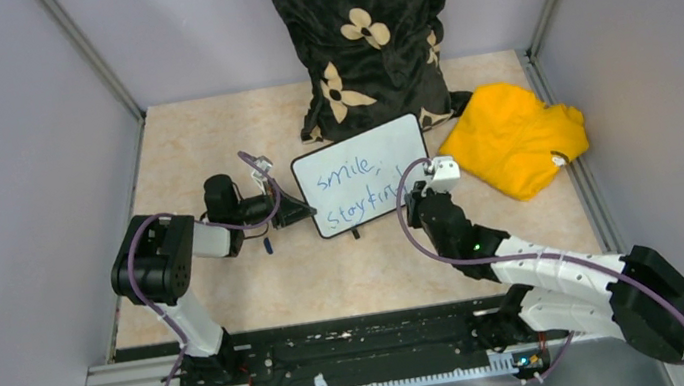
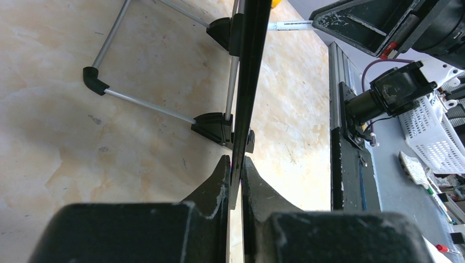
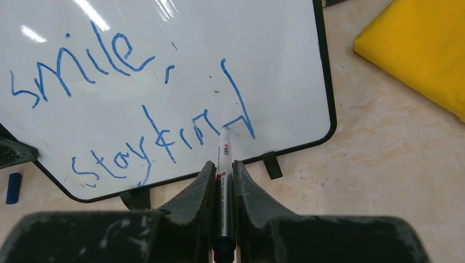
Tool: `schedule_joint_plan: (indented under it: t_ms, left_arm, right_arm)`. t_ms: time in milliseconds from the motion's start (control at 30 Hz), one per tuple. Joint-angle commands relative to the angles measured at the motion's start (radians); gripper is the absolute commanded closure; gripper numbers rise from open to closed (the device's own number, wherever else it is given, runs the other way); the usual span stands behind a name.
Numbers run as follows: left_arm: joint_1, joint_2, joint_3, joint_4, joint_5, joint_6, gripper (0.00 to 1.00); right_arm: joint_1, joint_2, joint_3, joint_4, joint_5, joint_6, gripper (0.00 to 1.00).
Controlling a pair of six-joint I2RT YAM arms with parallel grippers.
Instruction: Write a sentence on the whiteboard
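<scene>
While your left hand [image 2: 236, 161] is clamped on the left edge of the whiteboard [image 1: 363, 188], that stands tilted mid-desk [image 1: 210, 141], just nearer than a black floral pillow [image 1: 360, 29]. The sentence [image 3: 109, 98] reads "smile," above "stay" and more blue letters. Your right hand [image 3: 222, 164] is closed on a marker [image 3: 224, 148], its tip touching the last stroke. A yellow cloth [image 1: 512, 139] lies just right of the whiteboard.

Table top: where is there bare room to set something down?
Free: the back-left corner between wall and flowered pillow; the near-middle strip between whiteboard and arm bases. Crowded: mid-table, where left gripper and right gripper meet the whiteboard, yellow cloth beside.
</scene>
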Motion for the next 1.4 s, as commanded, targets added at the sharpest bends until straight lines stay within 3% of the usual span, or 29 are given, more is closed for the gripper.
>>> schedule_joint_plan:
  t_ms: [0, 1100, 1367]
  left_arm:
    - [-0.002, 0.027, 0.004, -0.057, -0.016, 0.013, 1.00]
    - [-0.002, 0.029, 0.006, -0.062, -0.014, 0.014, 1.00]
    - [-0.002, 0.029, 0.006, -0.063, -0.015, 0.013, 1.00]
  right_arm:
    - [-0.010, -0.006, 0.014, -0.004, -0.022, 0.022, 1.00]
    - [-0.015, -0.042, 0.008, -0.059, 0.090, 0.020, 1.00]
    - [-0.017, -0.076, -0.003, -0.057, 0.060, 0.015, 1.00]
